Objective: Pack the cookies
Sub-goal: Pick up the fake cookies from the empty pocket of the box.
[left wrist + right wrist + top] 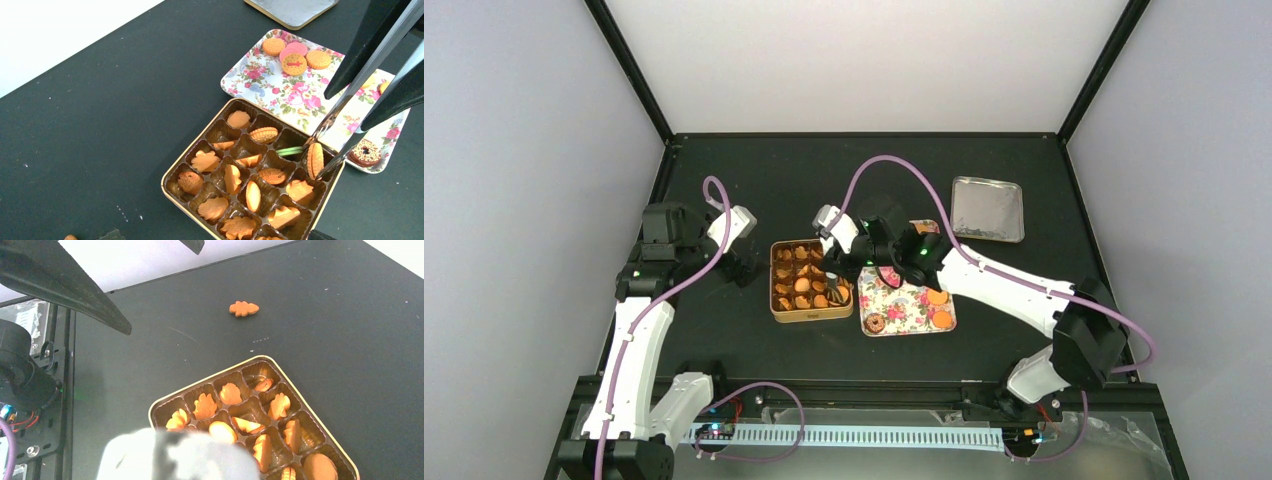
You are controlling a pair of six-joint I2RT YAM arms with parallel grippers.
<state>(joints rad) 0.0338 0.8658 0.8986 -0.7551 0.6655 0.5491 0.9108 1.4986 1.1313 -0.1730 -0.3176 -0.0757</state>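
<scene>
Left gripper (317, 158) was pinching a round sandwich cookie (315, 165) on edge, low over a cup on the tray side of the gold tin (172, 176), probably so it'd slot in upright. More cookies (295, 64) sat on the floral tray (250, 85) just beside the tin. Right gripper (742, 266) hung wide open and empty on the tin's far side, out of the way I'd guess.

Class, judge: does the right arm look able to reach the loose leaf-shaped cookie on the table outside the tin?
Probably yes: the loose cookie lies alone on bare table, clear of the tin, and the right pincer is open.
</scene>
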